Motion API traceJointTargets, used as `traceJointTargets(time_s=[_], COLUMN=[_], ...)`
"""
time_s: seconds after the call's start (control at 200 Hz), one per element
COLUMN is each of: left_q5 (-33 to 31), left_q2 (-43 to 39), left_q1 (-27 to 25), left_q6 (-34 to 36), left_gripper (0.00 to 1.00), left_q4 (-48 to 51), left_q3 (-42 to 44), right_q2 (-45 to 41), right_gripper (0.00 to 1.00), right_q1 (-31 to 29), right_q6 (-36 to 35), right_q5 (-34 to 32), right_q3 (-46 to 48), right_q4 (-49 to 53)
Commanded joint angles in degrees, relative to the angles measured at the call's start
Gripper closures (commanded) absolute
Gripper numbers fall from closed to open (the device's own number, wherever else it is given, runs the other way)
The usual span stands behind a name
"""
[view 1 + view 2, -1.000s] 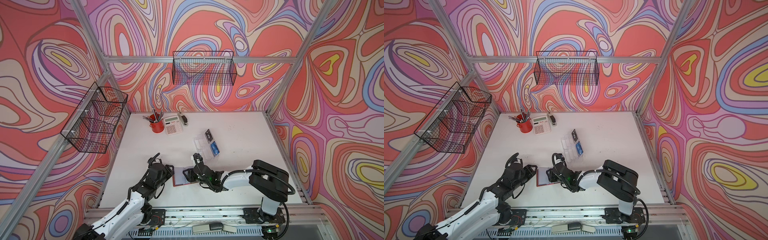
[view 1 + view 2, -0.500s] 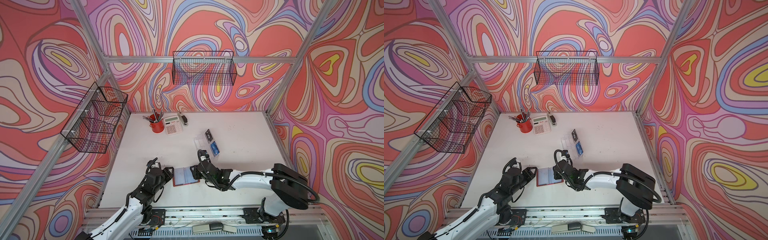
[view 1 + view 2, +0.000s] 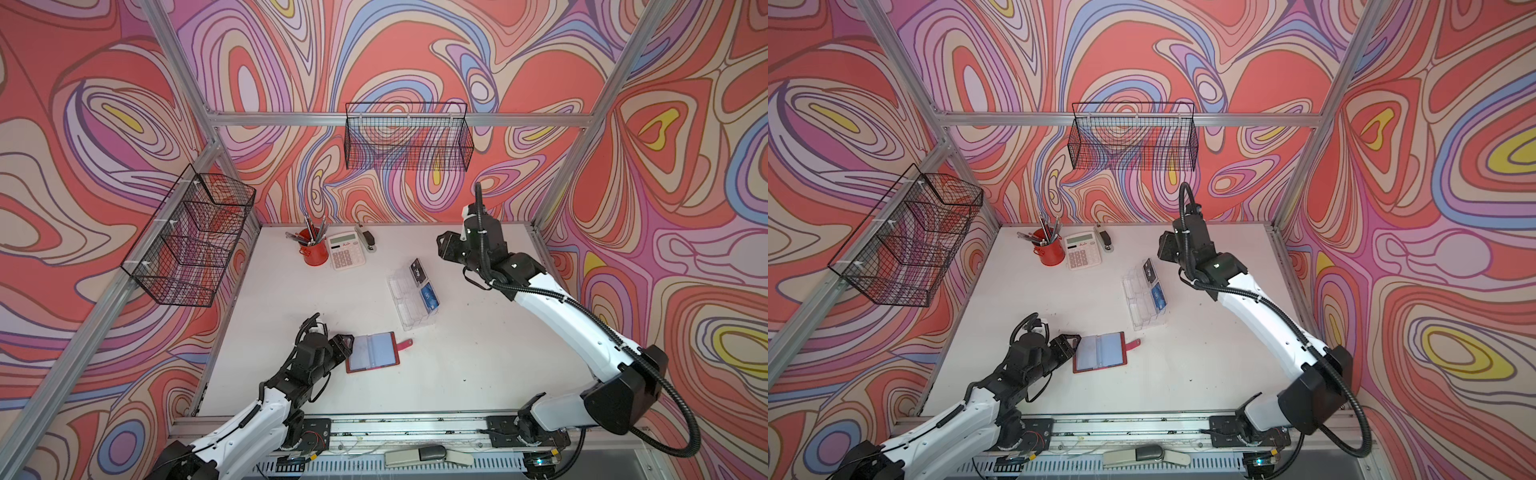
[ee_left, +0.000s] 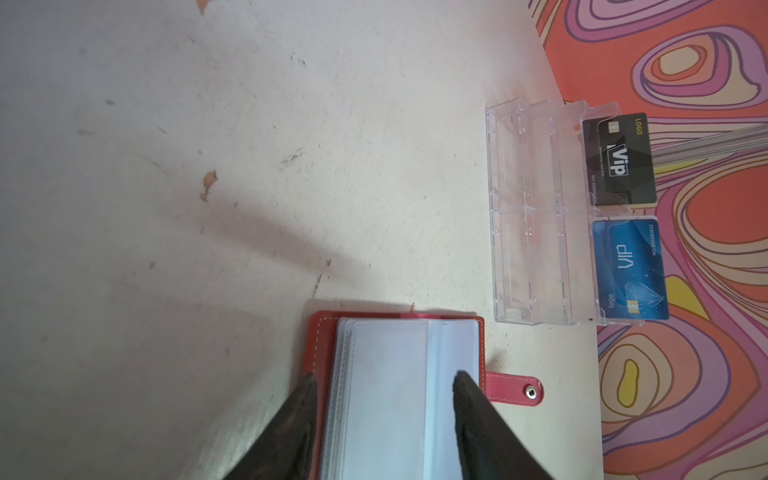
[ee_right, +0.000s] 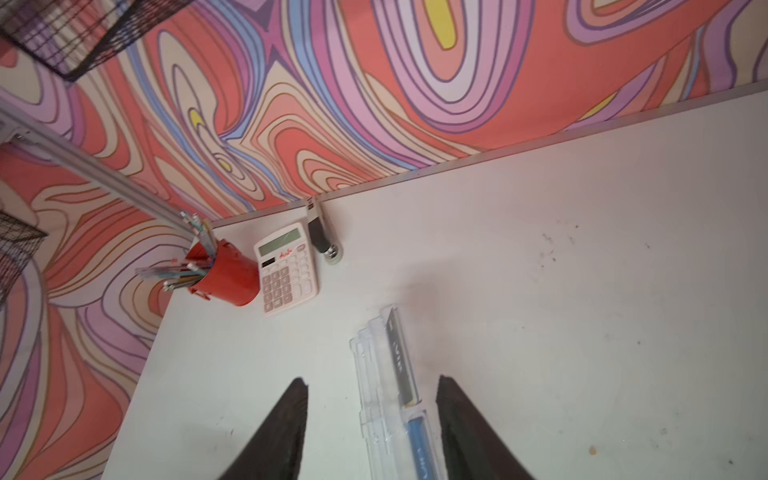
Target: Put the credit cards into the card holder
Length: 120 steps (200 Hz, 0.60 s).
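Left hand (image 3: 348, 347): sits low at the left edge of the holder (image 3: 372, 352), fingers apart, gripping nothing. Seen from its wrist (image 4: 384, 376), straddles the open sleeves, one finger (image 4: 305, 415) by the red cover's outer edge, the other over the page nearer the strap (image 4: 515, 388); cannot tell whether the tips touch the sleeves. Holder (image 3: 1100, 351): lies open and flat on the desk (image 3: 478, 353), toward the front and left of the middle, greyish sleeves facing up, strap out flat on the side toward the stand (image 3: 409, 303). Cards: stand upright in the stand's same tier, side by side, black card (image 3: 417, 271) at the far end, blue card (image 3: 429, 298) at the nearer end, well apart from the holder. Right hand (image 3: 442, 249): hangs raised above the desk on the near side of the stand's far end, well clear of the black card, fingers apart and clamped on nothing; from its wrist (image 5: 372, 380), looks down along the stand (image 5: 378, 374) between the two fingers. Behind, by the back wall: red cup (image 3: 312, 252) of pens, calculator (image 3: 346, 250) just beside it, stapler (image 3: 366, 241) next to that.
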State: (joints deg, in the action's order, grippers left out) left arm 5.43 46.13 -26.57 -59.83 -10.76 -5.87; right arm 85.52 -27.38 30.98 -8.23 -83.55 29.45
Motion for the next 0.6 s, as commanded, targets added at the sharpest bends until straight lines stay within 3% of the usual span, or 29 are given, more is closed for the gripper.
traceJointTargets(time_s=[0.0, 0.15, 0.596], left_q5=[1.43, 1.86, 1.51], left_q2=[1.05, 2.35, 3.44], left_q1=[-0.02, 0.01, -0.02], left_q6=[1.41, 1.35, 1.92], left_gripper=[0.45, 0.44, 0.44], left_q4=[-1.31, -1.68, -2.22], left_q3=[-1.41, -1.62, -1.95], right_q2=[6.11, 12.39, 20.96], right_gripper=[0.47, 0.46, 0.47], right_q1=[2.17, 2.77, 2.7], right_q6=[-3.29, -5.71, -8.22], right_q5=[10.95, 18.34, 17.84], right_q3=[-2.09, -3.73, -5.06], right_q4=[6.23, 4.3, 4.84])
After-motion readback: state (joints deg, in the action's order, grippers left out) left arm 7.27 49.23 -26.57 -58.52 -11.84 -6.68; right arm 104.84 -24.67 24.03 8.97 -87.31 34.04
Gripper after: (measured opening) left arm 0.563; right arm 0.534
